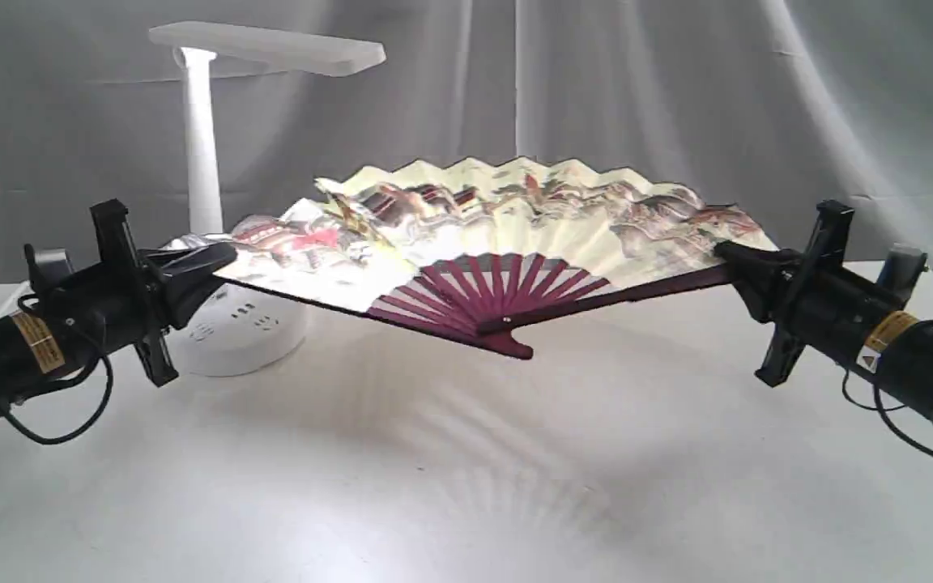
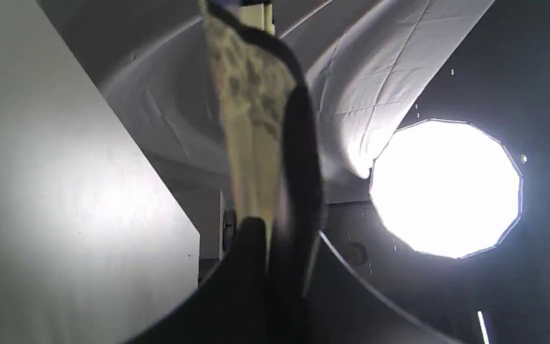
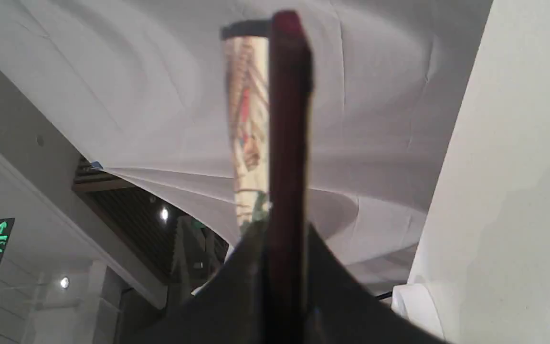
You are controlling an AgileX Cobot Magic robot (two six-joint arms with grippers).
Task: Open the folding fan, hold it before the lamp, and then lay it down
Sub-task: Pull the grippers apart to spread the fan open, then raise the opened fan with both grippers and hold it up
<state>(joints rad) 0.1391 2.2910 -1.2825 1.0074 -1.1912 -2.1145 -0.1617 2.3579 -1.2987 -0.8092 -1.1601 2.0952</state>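
The folding fan [image 1: 507, 219] is spread wide open and held in the air above the table, tilted back, its maroon ribs meeting at a pivot low in the middle. My left gripper [image 1: 219, 257] is shut on the fan's left guard, and my right gripper [image 1: 726, 255] is shut on the right guard. The white lamp [image 1: 203, 146] stands behind the fan's left end, its bar head above it and its round base partly hidden by my left arm. The left wrist view shows the fan's [image 2: 256, 119] edge between dark jaws. Up close in the right wrist view, a maroon guard [image 3: 287, 143] runs out from the jaws.
A white table [image 1: 466, 470] lies under the fan, carrying its ribbed shadow. Grey-white cloth [image 1: 677, 97] hangs as a backdrop. A bright round studio light [image 2: 447, 188] fills part of the left wrist view.
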